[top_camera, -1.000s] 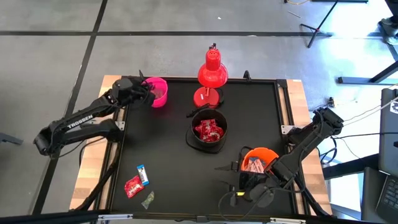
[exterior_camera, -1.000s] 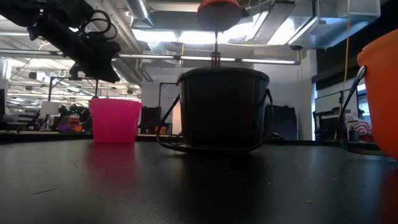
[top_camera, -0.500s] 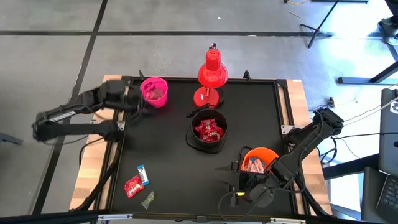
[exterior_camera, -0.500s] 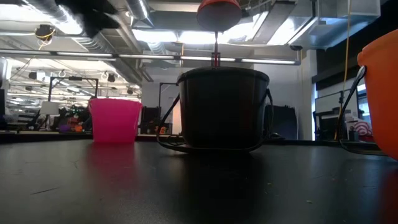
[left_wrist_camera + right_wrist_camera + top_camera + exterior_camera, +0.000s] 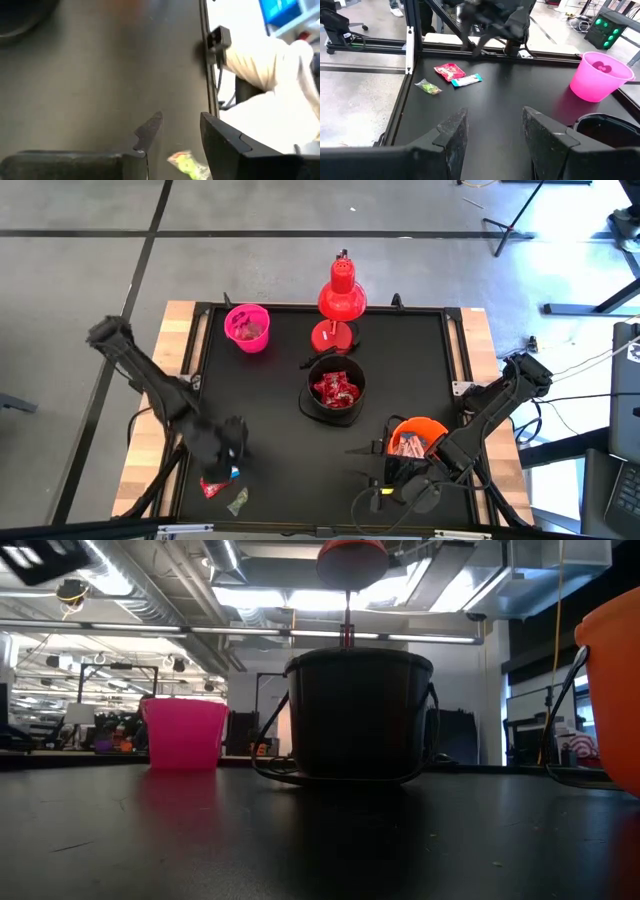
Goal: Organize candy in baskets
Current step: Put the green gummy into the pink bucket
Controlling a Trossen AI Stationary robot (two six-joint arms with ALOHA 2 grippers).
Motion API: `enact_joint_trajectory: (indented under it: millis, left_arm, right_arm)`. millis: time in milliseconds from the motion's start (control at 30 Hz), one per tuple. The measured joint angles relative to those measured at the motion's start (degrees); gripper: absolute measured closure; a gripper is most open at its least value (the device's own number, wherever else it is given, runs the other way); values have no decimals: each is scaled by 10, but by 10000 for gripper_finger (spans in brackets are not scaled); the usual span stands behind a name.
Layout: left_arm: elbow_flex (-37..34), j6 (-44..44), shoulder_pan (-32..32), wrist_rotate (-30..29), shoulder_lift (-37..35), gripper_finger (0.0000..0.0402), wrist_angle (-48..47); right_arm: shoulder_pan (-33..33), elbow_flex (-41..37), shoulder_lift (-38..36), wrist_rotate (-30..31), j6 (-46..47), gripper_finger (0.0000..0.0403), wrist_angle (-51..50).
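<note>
Loose candy: red pack (image 5: pixel 450 71), white-and-blue bar (image 5: pixel 467 79) and green piece (image 5: pixel 428 87) at the worktop (image 5: pixel 270 400) near-left corner; bar's long axis runs roughly front to back.
Left claw (image 5: pixel 222 448): over them, fingers apart, empty.
Right claw (image 5: pixel 492 132): parted, empty, beside orange basket (image 5: pixel 415 438).
Writing: none legible.

Three round plastic baskets stand upright: pink (image 5: pixel 247 328), black (image 5: pixel 335 390) holding shiny red wrapped candy (image 5: pixel 335 389), orange (image 5: pixel 417 439). Three loose sweets (image 5: pixel 451 78) lie near the table's front-left corner.

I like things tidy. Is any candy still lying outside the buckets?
Yes. Three candies lie loose on the table's front left corner: a red candy, a white-and-blue candy and a green candy. The left gripper hovers above them, open and empty.
</note>
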Motion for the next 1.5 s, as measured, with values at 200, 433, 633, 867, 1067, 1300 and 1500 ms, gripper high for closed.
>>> enact_joint_trajectory:
  millis: [200, 433, 633, 867, 1067, 1300, 1500]
  left_arm:
    - [62, -76, -74, -6, 148, 282, 9]
    - [159, -100, -106, 45, 292, 283, -24]
    - [171, -183, -120, 107, 355, 283, -43]
    - [171, -224, -130, 111, 385, 283, -50]
    - [171, -249, -130, 107, 410, 282, -59]
    - [172, -268, -130, 90, 416, 285, -83]
    - [171, -261, -130, 69, 416, 351, -99]
  right_arm:
    - [0, 0, 0, 0, 0, 219, 0]
    - [0, 0, 0, 0, 0, 219, 0]
    - [0, 0, 0, -1, 0, 219, 0]
    - [0, 0, 0, -4, 0, 219, 0]
    - [0, 0, 0, -5, 0, 219, 0]
    - [0, 0, 0, -16, 0, 219, 0]
    - [0, 0, 0, -16, 0, 219, 0]
